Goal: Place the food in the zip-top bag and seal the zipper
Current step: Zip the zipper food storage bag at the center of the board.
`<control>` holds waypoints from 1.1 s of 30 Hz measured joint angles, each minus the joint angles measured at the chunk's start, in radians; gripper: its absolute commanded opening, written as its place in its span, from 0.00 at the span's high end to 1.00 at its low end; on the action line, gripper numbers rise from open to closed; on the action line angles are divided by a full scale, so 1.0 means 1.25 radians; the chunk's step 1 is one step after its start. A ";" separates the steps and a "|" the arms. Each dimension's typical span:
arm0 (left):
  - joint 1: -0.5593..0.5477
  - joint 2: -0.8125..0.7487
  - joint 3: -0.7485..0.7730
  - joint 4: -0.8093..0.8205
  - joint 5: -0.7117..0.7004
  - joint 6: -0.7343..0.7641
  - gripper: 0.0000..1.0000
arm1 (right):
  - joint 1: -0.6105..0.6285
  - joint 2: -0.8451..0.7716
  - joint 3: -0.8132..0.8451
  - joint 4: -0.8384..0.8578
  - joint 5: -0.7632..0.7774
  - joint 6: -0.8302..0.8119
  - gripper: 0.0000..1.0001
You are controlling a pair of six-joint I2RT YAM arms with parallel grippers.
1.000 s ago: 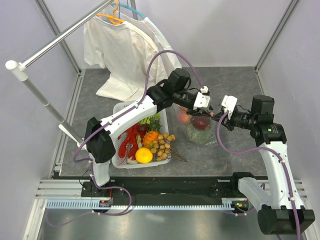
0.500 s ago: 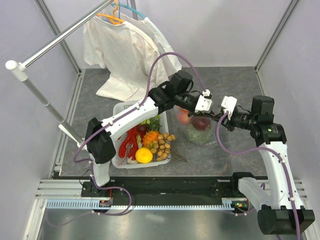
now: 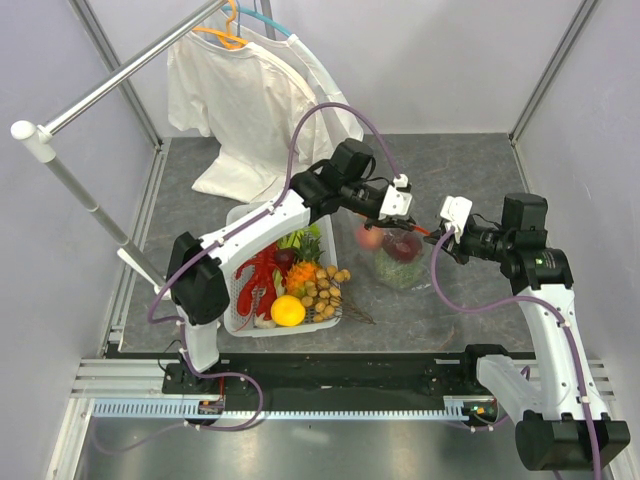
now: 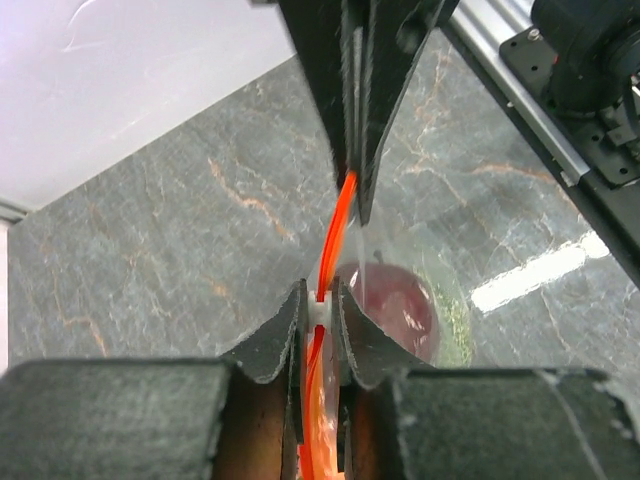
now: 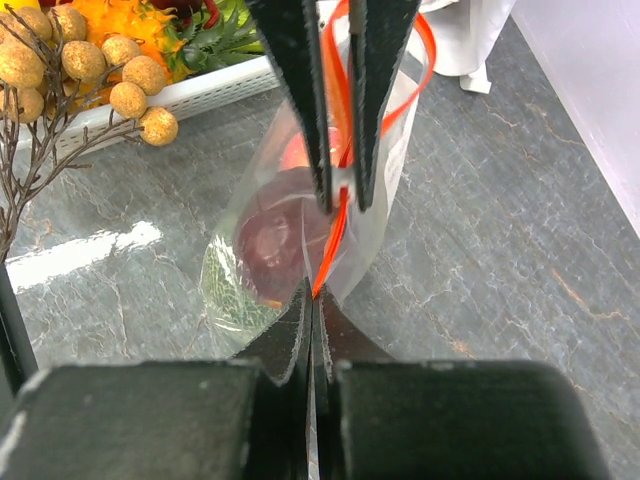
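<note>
The clear zip-top bag [image 3: 398,264] hangs just right of the basket, held up by both grippers. Inside it are a dark red piece [image 4: 397,303], a netted green melon [image 5: 228,290] and a pink peach [image 3: 368,237]. My left gripper [image 4: 320,303] is shut on the zipper [image 4: 335,232], on the small white slider partway along the orange strip. The strip runs straight across to my right gripper [image 5: 318,297], which is shut on its end. In the top view the left gripper [image 3: 405,222] and right gripper [image 3: 436,236] are close together above the bag.
A white slatted basket [image 3: 238,216] left of the bag holds a red lobster, an orange [image 3: 288,310] and a twig of brown longans [image 5: 128,98]. A white T-shirt [image 3: 250,100] hangs from a rail [image 3: 120,80] at the back left.
The left gripper has closed onto the zipper's white slider and drawn a little left and back along the strip. The bag has shifted slightly. The right gripper has stayed put.
</note>
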 measured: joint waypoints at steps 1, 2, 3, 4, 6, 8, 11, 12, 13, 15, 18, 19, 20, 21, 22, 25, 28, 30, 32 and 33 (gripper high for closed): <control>0.004 0.000 0.000 -0.003 0.000 0.002 0.89 | 0.000 -0.001 0.000 0.000 0.000 -0.002 1.00; 0.008 0.000 -0.001 -0.005 -0.001 0.005 0.89 | 0.000 -0.002 0.000 -0.001 0.000 -0.005 1.00; 0.012 0.000 -0.002 -0.009 -0.001 0.007 0.90 | 0.000 -0.002 0.000 -0.002 0.000 -0.006 1.00; 0.018 0.000 -0.002 -0.012 -0.002 0.011 0.90 | 0.000 -0.002 0.000 -0.003 0.000 -0.009 1.00; 0.028 0.000 -0.003 -0.022 -0.001 0.016 0.91 | 0.000 -0.004 0.000 -0.003 0.001 -0.011 1.00; 0.043 0.000 -0.004 -0.035 -0.001 0.022 0.91 | 0.000 -0.008 0.000 -0.004 0.001 -0.013 1.00; 0.068 0.000 -0.007 -0.053 0.000 0.033 0.92 | 0.000 -0.013 0.000 -0.006 0.001 -0.015 1.00; 0.078 0.000 -0.009 -0.061 -0.001 0.038 0.92 | 0.000 -0.013 0.000 -0.006 0.001 -0.015 1.00; 0.088 0.000 -0.010 -0.073 -0.001 0.045 0.92 | 0.000 -0.013 0.000 -0.006 0.001 -0.015 1.00; 0.111 0.000 -0.014 -0.094 0.000 0.057 0.92 | 0.000 -0.013 0.000 -0.006 0.001 -0.016 1.00; 0.145 0.000 -0.024 -0.121 0.000 0.079 0.92 | 0.000 -0.013 0.000 -0.006 0.001 -0.016 1.00; 0.156 0.000 -0.027 -0.129 -0.001 0.086 0.92 | 0.000 -0.013 0.000 -0.006 0.001 -0.017 1.00; 0.171 0.000 -0.036 -0.136 -0.002 0.096 0.92 | 0.000 -0.013 0.000 -0.007 0.000 -0.017 1.00; 0.182 0.000 -0.040 -0.145 -0.002 0.103 0.92 | 0.000 -0.013 0.000 -0.007 0.000 -0.017 1.00; 0.197 0.000 -0.045 -0.155 -0.003 0.113 0.92 | 0.000 -0.013 0.000 -0.009 0.001 -0.017 1.00; 0.238 0.000 -0.051 -0.184 -0.008 0.140 0.92 | 0.000 -0.014 0.000 -0.009 0.000 -0.017 1.00; 0.271 0.000 -0.051 -0.206 -0.011 0.163 0.92 | 0.000 -0.015 0.000 -0.009 0.000 -0.017 1.00; 0.284 0.000 -0.052 -0.219 -0.018 0.177 0.92 | 0.000 -0.016 0.000 -0.009 0.000 -0.017 1.00; 0.291 0.000 -0.052 -0.226 -0.024 0.187 0.92 | 0.000 -0.016 0.000 -0.009 0.000 -0.017 1.00; 0.294 0.000 -0.052 -0.230 -0.028 0.192 0.92 | 0.000 -0.016 0.000 -0.009 0.000 -0.017 1.00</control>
